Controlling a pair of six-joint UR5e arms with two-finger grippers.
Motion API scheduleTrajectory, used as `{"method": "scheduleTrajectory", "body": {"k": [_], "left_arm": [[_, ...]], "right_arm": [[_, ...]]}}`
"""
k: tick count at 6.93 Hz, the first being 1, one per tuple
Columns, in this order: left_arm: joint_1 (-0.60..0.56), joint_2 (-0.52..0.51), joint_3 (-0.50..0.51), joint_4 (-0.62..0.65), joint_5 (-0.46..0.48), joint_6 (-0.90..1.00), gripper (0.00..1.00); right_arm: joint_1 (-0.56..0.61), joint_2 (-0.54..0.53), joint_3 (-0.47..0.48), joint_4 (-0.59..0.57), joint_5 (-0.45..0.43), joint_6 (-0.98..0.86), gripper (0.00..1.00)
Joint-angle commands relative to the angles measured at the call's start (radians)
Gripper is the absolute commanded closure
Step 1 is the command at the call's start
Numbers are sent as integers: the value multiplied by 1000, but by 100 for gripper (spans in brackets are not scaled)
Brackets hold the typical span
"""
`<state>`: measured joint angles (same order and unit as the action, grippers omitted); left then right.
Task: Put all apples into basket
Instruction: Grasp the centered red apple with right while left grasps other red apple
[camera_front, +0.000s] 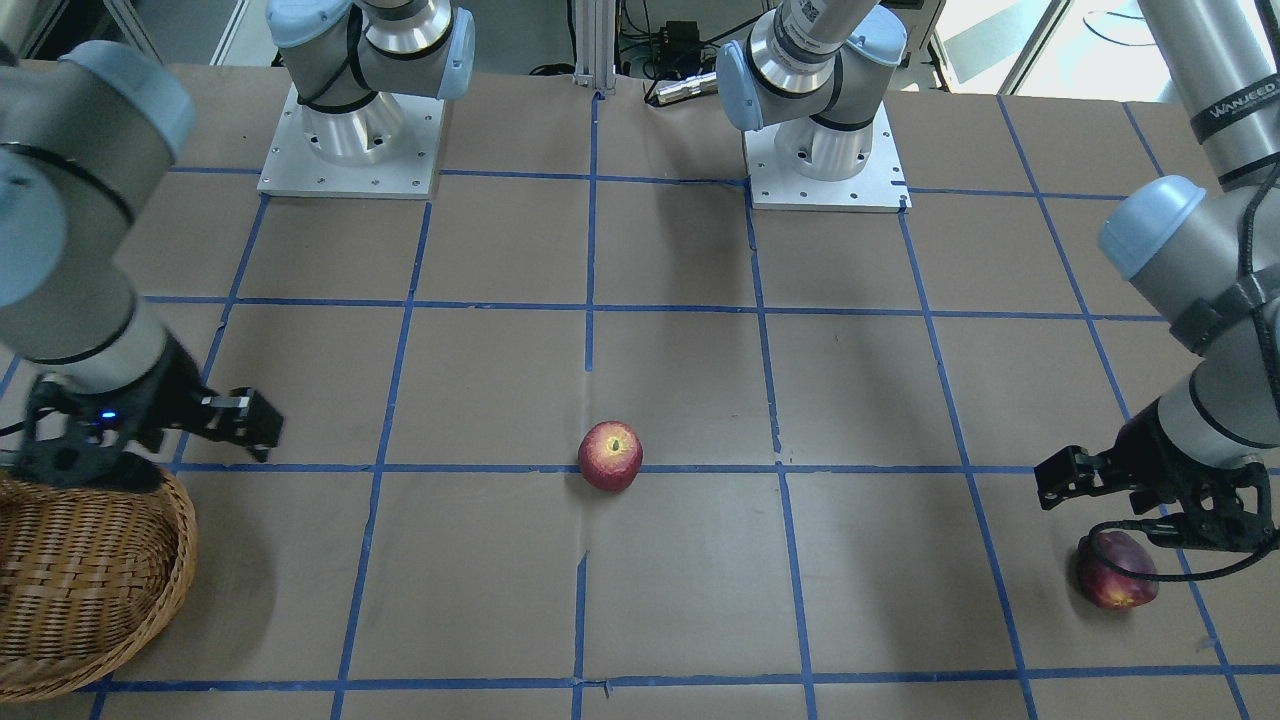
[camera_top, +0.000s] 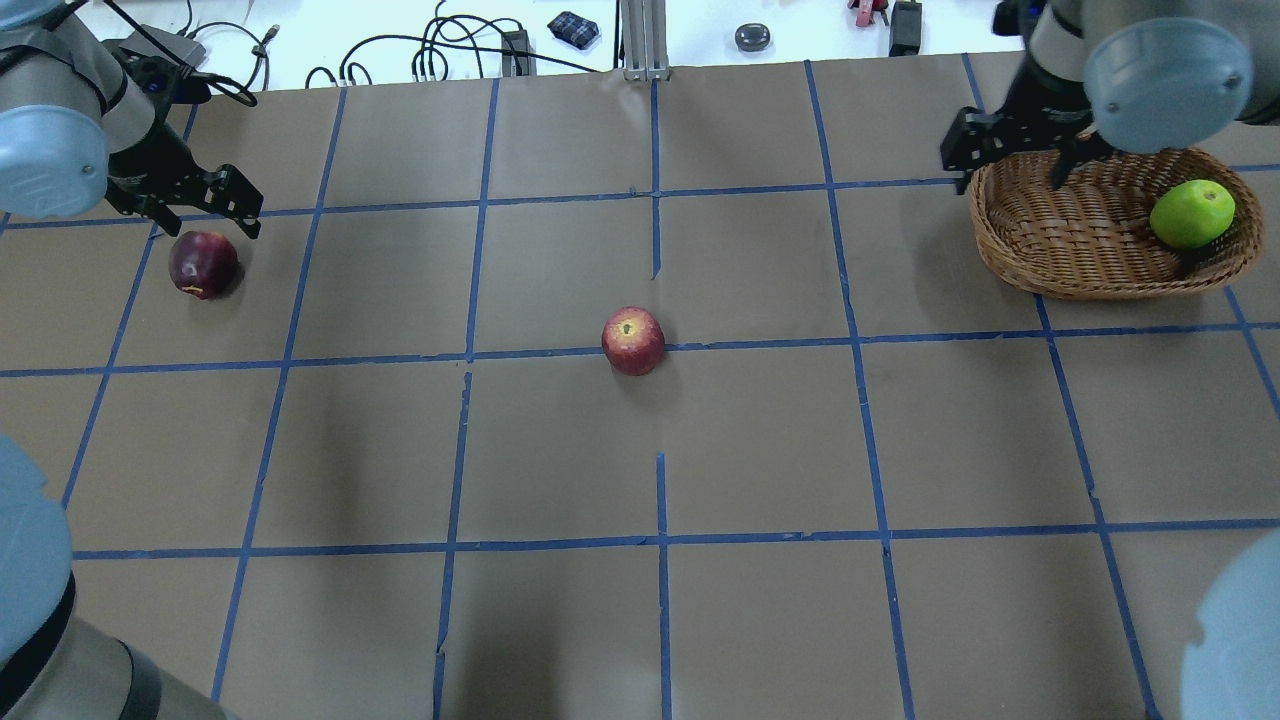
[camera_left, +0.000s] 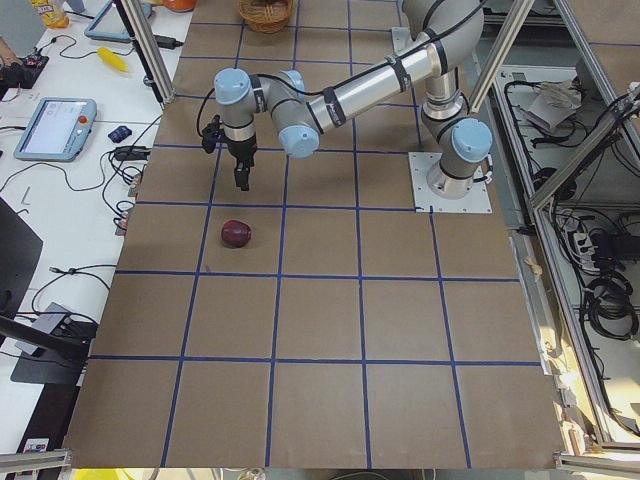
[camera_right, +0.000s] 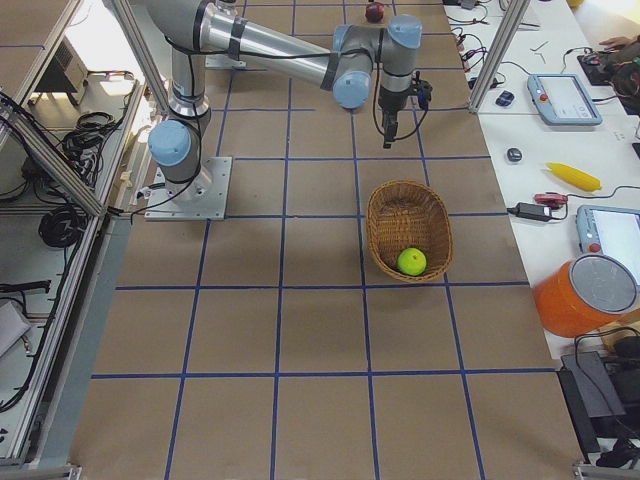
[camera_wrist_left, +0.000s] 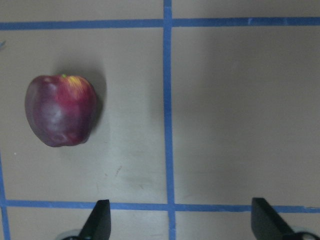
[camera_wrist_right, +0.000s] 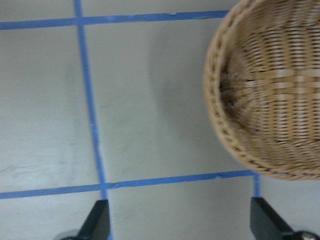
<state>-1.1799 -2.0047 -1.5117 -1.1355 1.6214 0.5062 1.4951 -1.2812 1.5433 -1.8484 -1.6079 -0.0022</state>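
The dark maroon apple (camera_top: 203, 264) lies at the table's far left, just in front of my open, empty left gripper (camera_top: 235, 205). In the left wrist view the maroon apple (camera_wrist_left: 61, 111) sits up and to the left of the spread fingertips (camera_wrist_left: 102, 220). The red apple (camera_top: 632, 340) rests alone mid-table. The green apple (camera_top: 1192, 213) lies inside the wicker basket (camera_top: 1000, 250) at the far right. My right gripper (camera_top: 960, 150) hovers open and empty beside the basket's left end; the basket's rim (camera_wrist_right: 220, 125) shows in the right wrist view.
Both arm bases (camera_front: 350, 150) (camera_front: 825, 160) stand at the table's robot side. Cables and small devices (camera_top: 450, 55) lie beyond the far edge. A side bench holds a tablet (camera_right: 565, 98), a banana (camera_right: 573, 176) and an orange bucket (camera_right: 588, 298).
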Motion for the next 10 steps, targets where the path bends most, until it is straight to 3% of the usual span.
{"method": "scheduleTrajectory", "body": {"k": [1, 3, 6, 7, 8, 9, 10], "left_arm": [[80, -99, 16, 135, 0, 252, 0], [85, -193, 28, 215, 5, 262, 0], [91, -253, 70, 217, 6, 278, 0], [91, -256, 67, 215, 6, 272, 21], [91, -249, 68, 206, 6, 270, 55], [86, -224, 65, 151, 5, 264, 74], [71, -182, 42, 70, 6, 215, 75]], "right_arm": [[214, 25, 6, 28, 151, 359, 0], [350, 118, 9, -18, 189, 508, 0], [425, 195, 1, -70, 189, 582, 0], [438, 229, 0, -99, 189, 584, 0], [438, 250, -5, -101, 191, 582, 0], [438, 253, -12, -100, 192, 582, 0], [438, 273, -35, -100, 227, 581, 0]]}}
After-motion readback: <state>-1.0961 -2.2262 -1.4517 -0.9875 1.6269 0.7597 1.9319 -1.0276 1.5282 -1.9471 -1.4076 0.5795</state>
